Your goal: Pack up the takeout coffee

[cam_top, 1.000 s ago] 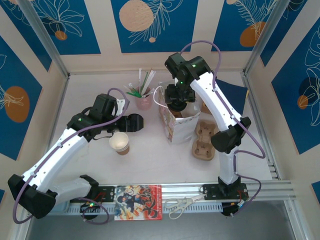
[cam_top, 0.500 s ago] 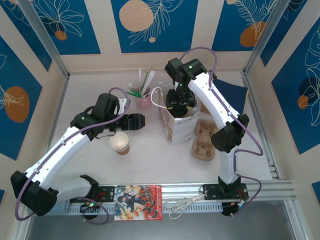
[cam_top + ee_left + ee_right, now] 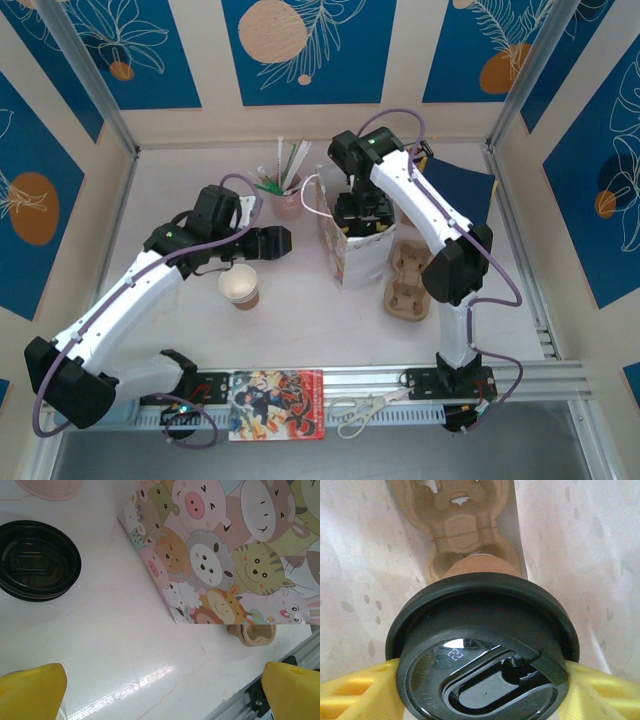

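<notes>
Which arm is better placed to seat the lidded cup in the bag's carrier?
Right: the right gripper holds the lidded cup over the carrier inside the bag; the left gripper is open outside it.

Cartoon-animal bag (image 3: 225,555); black lid (image 3: 37,560); kraft-brown cup (image 3: 240,287).

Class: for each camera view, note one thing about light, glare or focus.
Top external: even light, sharp, only faint shadows on the table. Left wrist: a pale glare streak crosses the table near the bottom, and the yellow fingers are blurred in the bottom corners. Right wrist: the lidded cup has a small bright reflection on its glossy top.
</notes>
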